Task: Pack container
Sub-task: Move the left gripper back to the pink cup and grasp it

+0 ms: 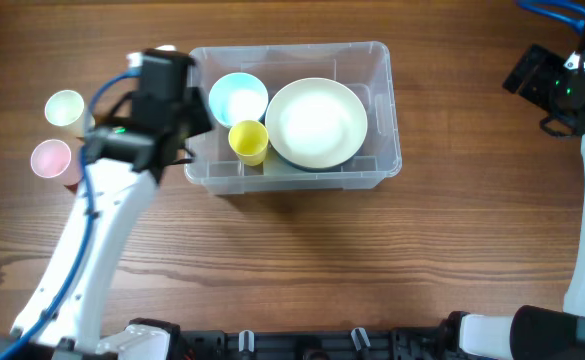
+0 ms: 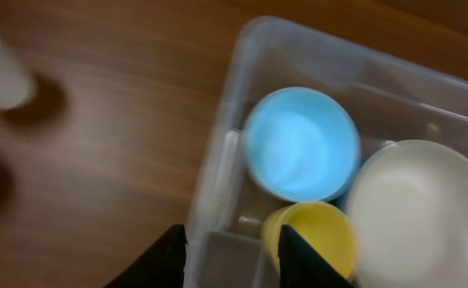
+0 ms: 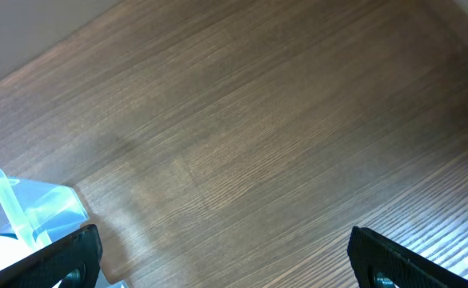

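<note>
1. The clear container (image 1: 302,182) sits at the middle of the table's (image 1: 292,270) far edge; open wood runs from it to the near edge.
2. A pale yellow cup (image 1: 65,108) and a pink cup (image 1: 51,158) stand near the left edge.
3. The left gripper (image 2: 232,260) hovers over the container's left wall, fingers apart.
4. The right gripper (image 3: 234,268) hangs near the far right corner, fingers wide apart.

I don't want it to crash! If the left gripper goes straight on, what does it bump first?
Probably the container: its rim lies below the jaws of the open left gripper; the yellow cup is close beside. Depth is unclear.
</note>
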Tool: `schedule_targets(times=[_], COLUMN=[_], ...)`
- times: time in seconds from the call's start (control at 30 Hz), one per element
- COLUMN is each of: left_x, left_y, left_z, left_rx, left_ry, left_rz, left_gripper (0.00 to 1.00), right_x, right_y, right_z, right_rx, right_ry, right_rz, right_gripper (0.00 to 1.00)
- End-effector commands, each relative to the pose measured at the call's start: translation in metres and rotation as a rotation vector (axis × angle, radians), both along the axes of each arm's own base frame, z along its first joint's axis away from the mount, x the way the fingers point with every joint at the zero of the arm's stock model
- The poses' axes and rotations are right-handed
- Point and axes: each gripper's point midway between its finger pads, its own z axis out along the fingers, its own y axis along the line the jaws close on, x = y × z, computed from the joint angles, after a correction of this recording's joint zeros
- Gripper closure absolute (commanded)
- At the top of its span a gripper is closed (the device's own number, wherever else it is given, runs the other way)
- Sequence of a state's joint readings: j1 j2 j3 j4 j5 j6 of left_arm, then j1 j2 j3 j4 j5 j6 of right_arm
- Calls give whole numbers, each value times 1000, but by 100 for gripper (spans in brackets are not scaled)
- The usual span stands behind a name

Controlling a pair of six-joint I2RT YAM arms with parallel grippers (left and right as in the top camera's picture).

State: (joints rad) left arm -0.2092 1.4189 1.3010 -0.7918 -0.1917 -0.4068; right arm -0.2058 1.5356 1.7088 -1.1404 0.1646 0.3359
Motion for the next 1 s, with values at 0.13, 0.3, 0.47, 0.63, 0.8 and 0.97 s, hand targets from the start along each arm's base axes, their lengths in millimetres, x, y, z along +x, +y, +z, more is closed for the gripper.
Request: schedule_targets(times=[0.13,0.3,0.47,0.63,0.8,0.97], left_x=[-41,-59,-41,-32,-28,-24], left_y=[166,216,233,236,238,239], left_z=[15,-5,-37,-81,-117,-147], left_rx=[79,75,169,164,151,143], left_ry=[26,97,193,305,386,439], left_rz=[462,606,476,445,435,428], left_gripper=[57,54,45,42,40,34], right_x=[1,1,1,1,1,1], right_y=[0,0,0,0,0,0], right_z=[-2,-2,-2,-2,-2,-2], right_rx=[9,9,9,9,9,9], right_ry=[-1,-1,-1,-1,-1,-1], right_rz=[-4,-4,-4,-4,-4,-4], right_gripper=[0,0,0,0,0,0])
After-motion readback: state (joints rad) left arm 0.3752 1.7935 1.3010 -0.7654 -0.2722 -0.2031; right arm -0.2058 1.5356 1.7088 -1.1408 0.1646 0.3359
